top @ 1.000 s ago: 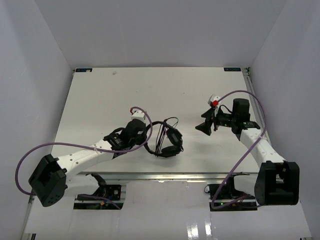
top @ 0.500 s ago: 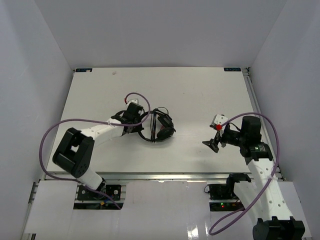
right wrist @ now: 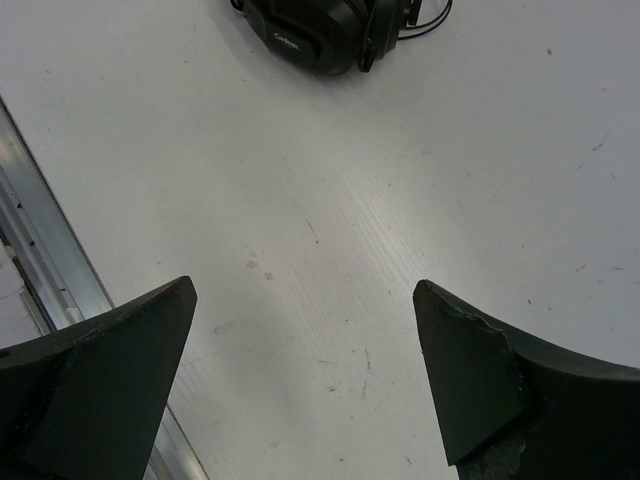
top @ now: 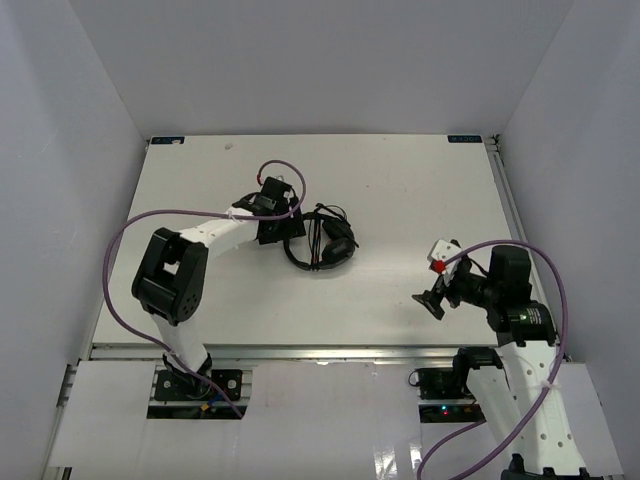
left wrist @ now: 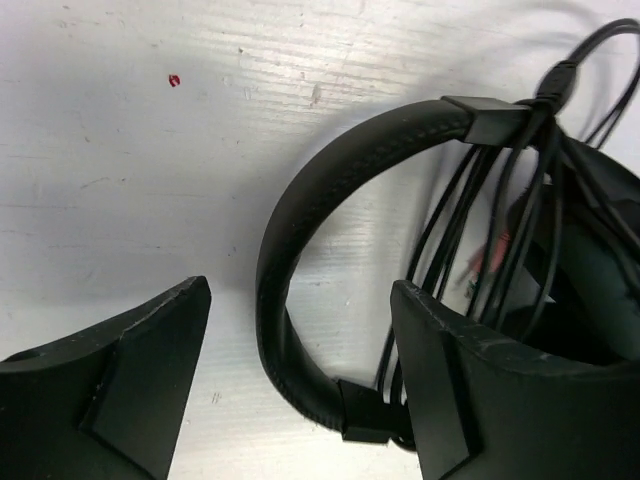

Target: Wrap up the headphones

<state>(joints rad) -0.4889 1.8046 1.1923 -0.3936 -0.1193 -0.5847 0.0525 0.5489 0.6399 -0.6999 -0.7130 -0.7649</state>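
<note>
Black headphones point(top: 325, 240) lie flat mid-table, thin cord point(left wrist: 520, 190) looped around the headband point(left wrist: 300, 250).

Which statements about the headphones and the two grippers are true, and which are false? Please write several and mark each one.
1. The left gripper is open, with the headband between its fingers. True.
2. The right gripper holds the cord. False: it is open, empty and apart from the headphones.
3. The headphones lie on the table. True.
4. The cord runs straight toward the right arm. False: it is gathered in strands across the headband.
</note>
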